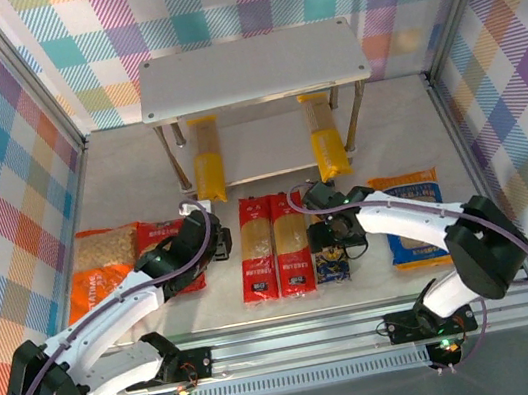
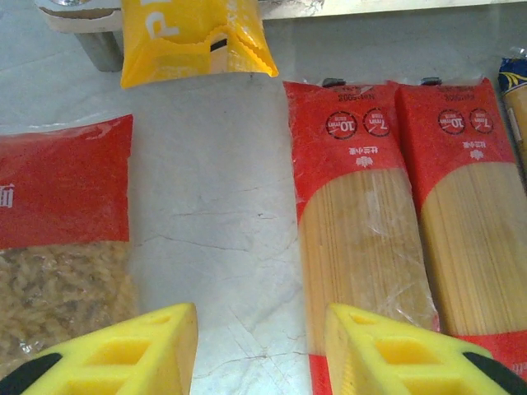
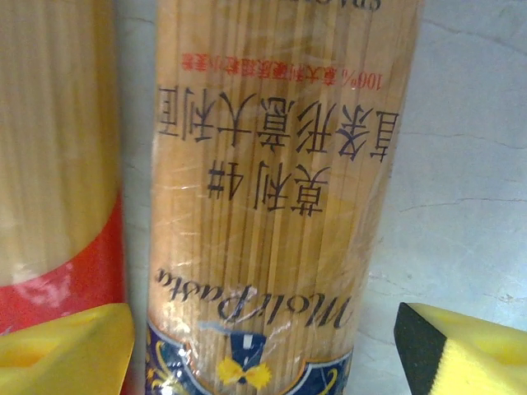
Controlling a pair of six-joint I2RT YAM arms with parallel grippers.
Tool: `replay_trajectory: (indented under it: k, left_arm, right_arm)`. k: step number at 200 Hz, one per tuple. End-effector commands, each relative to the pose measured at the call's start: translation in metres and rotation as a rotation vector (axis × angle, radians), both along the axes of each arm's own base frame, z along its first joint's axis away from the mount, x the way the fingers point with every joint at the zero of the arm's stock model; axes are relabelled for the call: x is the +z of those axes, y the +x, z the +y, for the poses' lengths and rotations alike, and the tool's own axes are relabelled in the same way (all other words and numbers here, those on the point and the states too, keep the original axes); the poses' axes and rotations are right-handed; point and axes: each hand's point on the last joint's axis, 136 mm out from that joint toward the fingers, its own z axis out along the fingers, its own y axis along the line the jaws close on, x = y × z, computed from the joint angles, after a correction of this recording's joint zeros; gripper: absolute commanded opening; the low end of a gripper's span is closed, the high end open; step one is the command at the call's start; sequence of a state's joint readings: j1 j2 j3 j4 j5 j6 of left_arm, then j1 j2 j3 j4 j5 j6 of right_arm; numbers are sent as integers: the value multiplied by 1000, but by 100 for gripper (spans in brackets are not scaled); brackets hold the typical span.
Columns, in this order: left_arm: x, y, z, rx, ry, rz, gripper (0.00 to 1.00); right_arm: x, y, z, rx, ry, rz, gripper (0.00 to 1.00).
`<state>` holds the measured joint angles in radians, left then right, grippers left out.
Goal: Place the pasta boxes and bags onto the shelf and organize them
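Right hand (image 3: 263, 354), wide open and empty, straddles the blue pack (image 3: 272, 206) lying on the worktop (image 3: 461, 164) just beside a red pack (image 3: 58, 164). One finger (image 3: 58, 350) hangs over that neighbour, so closing would likely pinch both. Left hand (image 2: 259, 346), half open, holds nothing.

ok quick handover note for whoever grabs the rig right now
Left gripper: open, over bare table between red bag and red packs.
Right gripper: open, straddling dark blue pack, not closed on it.
Done: two yellow packs on the shelf, lower board.
To do: red packs, dark blue pack, orange bag, red bag, blue bag, all on the table.
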<state>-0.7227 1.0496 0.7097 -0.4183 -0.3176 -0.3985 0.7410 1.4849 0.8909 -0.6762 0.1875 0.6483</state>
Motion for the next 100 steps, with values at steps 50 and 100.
replay_trajectory:
  k: [50, 100]
  left_arm:
    - [-2, -5, 9, 30, 13, -3, 46]
    - [-1, -7, 14, 40, 17, -12, 46]
  right_arm:
    - [-11, 9, 15, -18, 15, 20, 85]
    - [-22, 8, 19, -24, 15, 54, 85]
